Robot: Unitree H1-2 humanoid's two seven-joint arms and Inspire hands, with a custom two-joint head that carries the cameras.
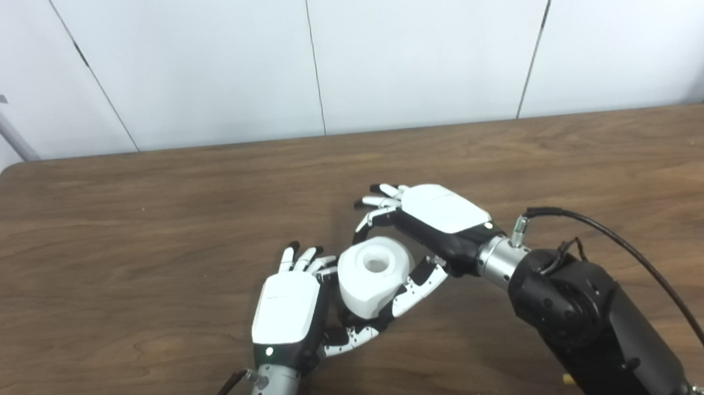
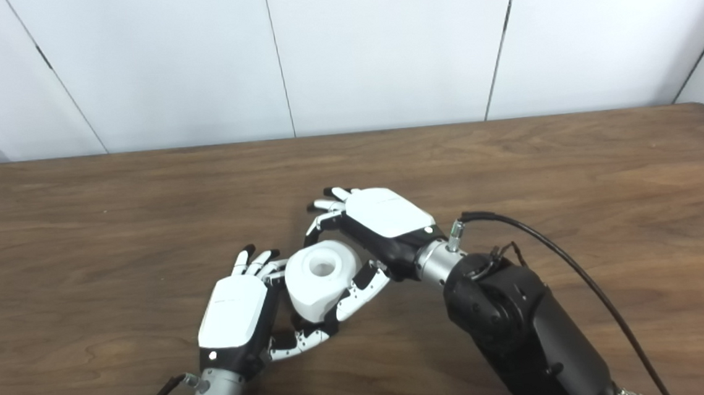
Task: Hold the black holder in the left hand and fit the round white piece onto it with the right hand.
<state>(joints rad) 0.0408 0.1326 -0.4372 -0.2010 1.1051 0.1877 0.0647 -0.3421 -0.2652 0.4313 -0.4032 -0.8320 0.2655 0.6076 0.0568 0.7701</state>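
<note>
The round white piece [image 1: 373, 275], with a hollow in its top, sits between my two hands near the table's front middle. My right hand [image 1: 440, 213] reaches over it from the right. Its thumb [image 1: 419, 284] presses the piece's near right side, and one curled finger [image 1: 371, 220] meets its far edge. The other fingers are spread beyond it. My left hand [image 1: 286, 307] lies just left of the piece with its fingers [image 1: 302, 260] straight. Its thumb [image 1: 352, 339] stretches out under the piece's front. No black holder shows in either view.
The brown wooden table [image 1: 144, 237] stretches wide on both sides and behind the hands. A white panelled wall [image 1: 317, 51] stands behind its far edge. A black cable [image 1: 628, 252] loops over my right forearm.
</note>
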